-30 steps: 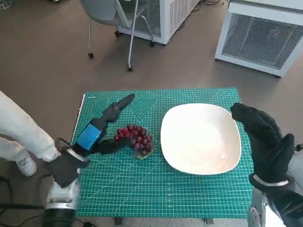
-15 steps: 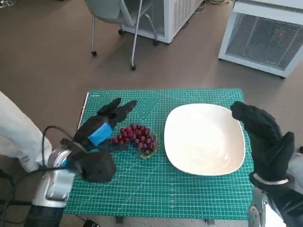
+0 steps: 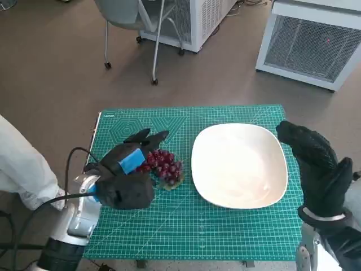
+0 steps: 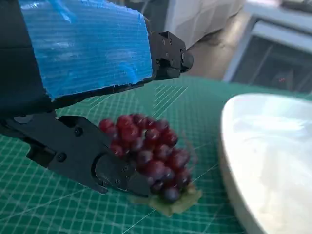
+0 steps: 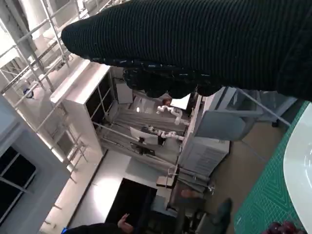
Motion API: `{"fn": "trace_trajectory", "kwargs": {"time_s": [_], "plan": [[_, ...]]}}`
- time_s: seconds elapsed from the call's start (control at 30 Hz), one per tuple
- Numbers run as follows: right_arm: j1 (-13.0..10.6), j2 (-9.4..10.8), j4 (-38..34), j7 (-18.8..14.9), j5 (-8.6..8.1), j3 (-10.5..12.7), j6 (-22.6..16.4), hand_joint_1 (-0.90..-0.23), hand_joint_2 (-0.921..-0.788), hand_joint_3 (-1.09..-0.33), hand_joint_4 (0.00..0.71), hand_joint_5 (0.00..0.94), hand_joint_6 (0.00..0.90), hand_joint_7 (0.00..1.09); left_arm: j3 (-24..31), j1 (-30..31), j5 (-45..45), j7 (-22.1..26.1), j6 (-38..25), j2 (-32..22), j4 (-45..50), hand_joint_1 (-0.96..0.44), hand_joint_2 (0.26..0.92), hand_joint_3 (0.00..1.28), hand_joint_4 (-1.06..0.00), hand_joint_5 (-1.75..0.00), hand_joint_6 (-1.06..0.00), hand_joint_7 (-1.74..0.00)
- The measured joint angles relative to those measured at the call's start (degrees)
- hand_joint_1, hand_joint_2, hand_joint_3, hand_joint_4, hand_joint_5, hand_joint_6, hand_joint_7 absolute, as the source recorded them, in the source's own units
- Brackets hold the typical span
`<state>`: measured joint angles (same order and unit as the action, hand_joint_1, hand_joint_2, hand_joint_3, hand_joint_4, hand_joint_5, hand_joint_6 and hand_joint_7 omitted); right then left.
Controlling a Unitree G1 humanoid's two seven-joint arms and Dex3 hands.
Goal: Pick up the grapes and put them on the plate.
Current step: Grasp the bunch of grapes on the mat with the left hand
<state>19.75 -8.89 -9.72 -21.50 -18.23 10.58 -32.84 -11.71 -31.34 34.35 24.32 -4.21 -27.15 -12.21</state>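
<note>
The white plate [image 3: 239,165] sits toward the table's right edge and holds nothing. The grapes [image 3: 163,165], a dark red bunch on a pale green stem, lie on the green mat [image 3: 186,231] just left of the plate. The left hand [image 3: 128,169] has its fingers spread around the bunch, the lower one close to it; the right hand [image 3: 316,166] hovers at the right edge, fingers extended, holding nothing.

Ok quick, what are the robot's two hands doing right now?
Left hand: open, fingers either side of the grapes, not gripping yet.
Right hand: open, holding nothing, beside the plate.
</note>
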Motion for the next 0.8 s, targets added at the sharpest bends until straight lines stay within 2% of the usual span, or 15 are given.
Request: {"fn": "trace_trajectory", "kwargs": {"time_s": [0.27,0.8], "plan": [[-0.1,0.0,0.0,0.0,0.02,0.0,0.0,-0.494,-0.921,-0.513,0.569,0.000,0.212,0.63,-4.2,-3.7,3.2,-0.2,-4.5,0.9,-2.9,-0.15,0.724,0.01,-0.05,-0.01,-0.24,-0.02],[-0.6,0.1,0.7,0.0,0.35,0.0,0.0,-0.493,-0.921,-0.516,0.567,0.000,0.210,0.63,-11.2,-12.8,6.2,-3.8,-6.7,5.1,-21.7,-0.13,0.734,0.00,-0.08,0.00,-0.28,-0.01]]}}
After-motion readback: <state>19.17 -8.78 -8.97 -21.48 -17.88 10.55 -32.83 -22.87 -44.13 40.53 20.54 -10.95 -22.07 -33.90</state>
